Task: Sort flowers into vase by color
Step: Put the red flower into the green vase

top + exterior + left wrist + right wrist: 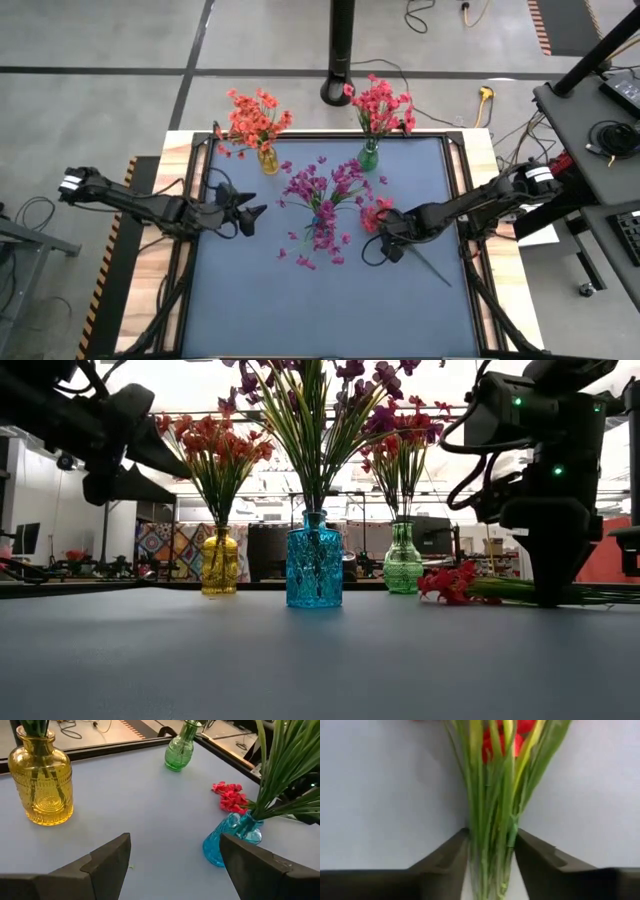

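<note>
Seen from above: right claw (pixel 392 243) low over a red-pink sprig (pixel 377 214) lying flat on the desk (pixel 250 300), just beside the blue vase (pixel 326 213) of purple blooms. Only from the right wrist: both fingers closing around the bundled green stems. From table height: blossoms resting on the surface near the green vase (pixel 403 563). Left claw (pixel 250 213) hovering spread and empty, facing the gap between the yellow vase (pixel 41 782) of orange flowers and the blue vase.
</note>
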`<state>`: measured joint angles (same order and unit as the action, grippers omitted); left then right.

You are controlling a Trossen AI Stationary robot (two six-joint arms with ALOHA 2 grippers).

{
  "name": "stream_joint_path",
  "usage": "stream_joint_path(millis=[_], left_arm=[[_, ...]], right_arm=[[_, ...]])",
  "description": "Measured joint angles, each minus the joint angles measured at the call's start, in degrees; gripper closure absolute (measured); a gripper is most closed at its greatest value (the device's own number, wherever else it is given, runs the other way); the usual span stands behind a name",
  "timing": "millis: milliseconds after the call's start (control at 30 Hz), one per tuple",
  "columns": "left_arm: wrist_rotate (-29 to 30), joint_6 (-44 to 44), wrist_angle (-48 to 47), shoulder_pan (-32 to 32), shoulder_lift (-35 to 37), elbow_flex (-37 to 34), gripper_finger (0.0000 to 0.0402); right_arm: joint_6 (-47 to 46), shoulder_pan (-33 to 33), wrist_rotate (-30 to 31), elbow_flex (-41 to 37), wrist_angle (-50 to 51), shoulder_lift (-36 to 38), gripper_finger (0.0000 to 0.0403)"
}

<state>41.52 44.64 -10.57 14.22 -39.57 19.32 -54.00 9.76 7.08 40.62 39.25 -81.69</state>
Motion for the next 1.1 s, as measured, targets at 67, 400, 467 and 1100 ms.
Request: stream_joint_path(millis=[67,400,467,1100], left_arm=[[0.00,0.03,0.06,0.00,-0.72,0.08,0.0114],[0.00,0.94,-0.02,0.00,-3.19,0.21,0.0114],[0.00,0.94,-0.06,0.00,-3.23,0.20,0.0114],[-0.11,1.09,0.66,0.00,-5.39,0.17,0.0114]], right_arm=[[-0.03,0.02,0.00,0.00,-0.19,-0.02,0.0278],[-0.50,-0.02,0.38,-0.17,2.56,4.50,0.0385],[-1.01,-0.02,0.19,-0.11,4.31,7.35,0.0383],[21.89,-0.04,39.92,2.80,-12.73,38.87,0.0384]])
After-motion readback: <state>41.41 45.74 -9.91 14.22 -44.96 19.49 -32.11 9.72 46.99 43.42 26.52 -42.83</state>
